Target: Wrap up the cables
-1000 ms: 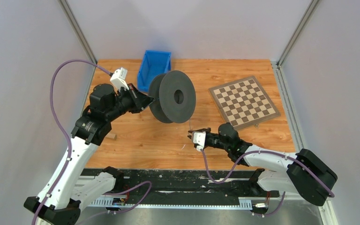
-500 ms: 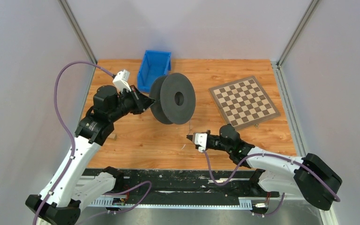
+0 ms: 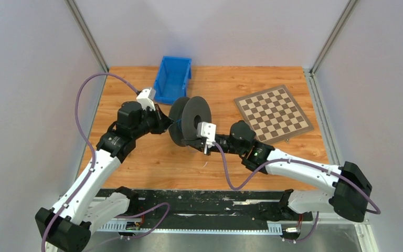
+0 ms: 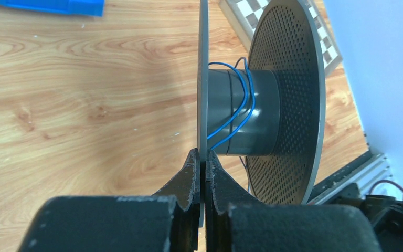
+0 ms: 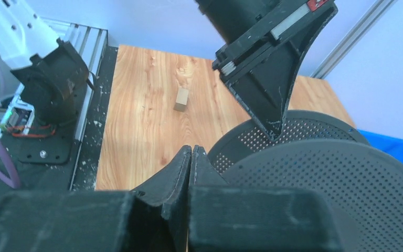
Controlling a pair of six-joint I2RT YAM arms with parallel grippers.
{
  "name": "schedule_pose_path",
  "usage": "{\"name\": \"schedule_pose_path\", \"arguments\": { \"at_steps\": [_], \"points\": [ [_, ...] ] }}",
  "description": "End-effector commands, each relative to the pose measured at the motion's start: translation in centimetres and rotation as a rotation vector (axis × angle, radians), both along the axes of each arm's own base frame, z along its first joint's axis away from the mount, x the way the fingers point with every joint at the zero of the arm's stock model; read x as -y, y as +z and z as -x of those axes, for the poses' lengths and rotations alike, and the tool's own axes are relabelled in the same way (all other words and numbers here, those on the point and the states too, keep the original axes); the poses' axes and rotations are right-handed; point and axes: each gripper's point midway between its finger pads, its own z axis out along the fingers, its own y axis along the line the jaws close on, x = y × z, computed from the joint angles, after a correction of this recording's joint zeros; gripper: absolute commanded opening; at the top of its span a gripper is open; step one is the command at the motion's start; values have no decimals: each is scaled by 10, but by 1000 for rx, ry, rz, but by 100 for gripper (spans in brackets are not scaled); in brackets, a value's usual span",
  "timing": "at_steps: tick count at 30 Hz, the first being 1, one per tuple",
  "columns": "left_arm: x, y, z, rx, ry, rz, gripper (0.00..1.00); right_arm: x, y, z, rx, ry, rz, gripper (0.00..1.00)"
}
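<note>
Around the spool (image 4: 265, 105) hub, thin blue cable (image 4: 245, 97), few loose crossing turns

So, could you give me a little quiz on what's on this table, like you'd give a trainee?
1. Fill in: in the overhead view, the chessboard lies to the ___ of the black spool.
2. True or false: a few turns of the thin blue cable sit on the spool's core.
3. What is the left claw pinching? A) nothing B) the spool's rim C) the chessboard

Key: 1 right; 2 true; 3 B.
</note>
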Motion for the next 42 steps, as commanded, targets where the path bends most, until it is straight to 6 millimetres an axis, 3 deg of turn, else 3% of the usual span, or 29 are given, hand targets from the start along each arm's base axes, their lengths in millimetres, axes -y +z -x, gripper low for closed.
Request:
{"name": "schedule_pose_path", "arguments": {
  "at_steps": [1,4,5,12,18,24,28,31,36,42],
  "points": [
    [-1,28,-16,193,-20,-44,0,-21,25,-6,-179,-8,-55,0],
    [0,16,-13,232,-62,-90,0,-34,41,-22,-246,-56,-76,0],
    [0,20,-13,263,-62,-87,0,-37,44,-28,-275,-76,-82,0],
    [0,16,-8,316,-95,-117,0,-52,43,-65,-411,-182,-93,0],
    [-1,16,-2,333,-109,-118,0,-37,36,-104,-495,-318,-131,0],
    [5,25,11,405,-172,-94,0,-10,37,-135,-598,-385,-173,0],
    [4,20,14,462,-218,-151,0,0,43,-139,-649,-381,-191,0],
    [5,23,18,522,-247,-172,0,5,37,-138,-709,-374,-186,0],
    [5,44,19,598,-221,-113,0,18,28,-135,-827,-327,-215,0],
    [9,63,32,638,-236,-13,0,50,31,-129,-882,-254,-321,0]
  ]
}}
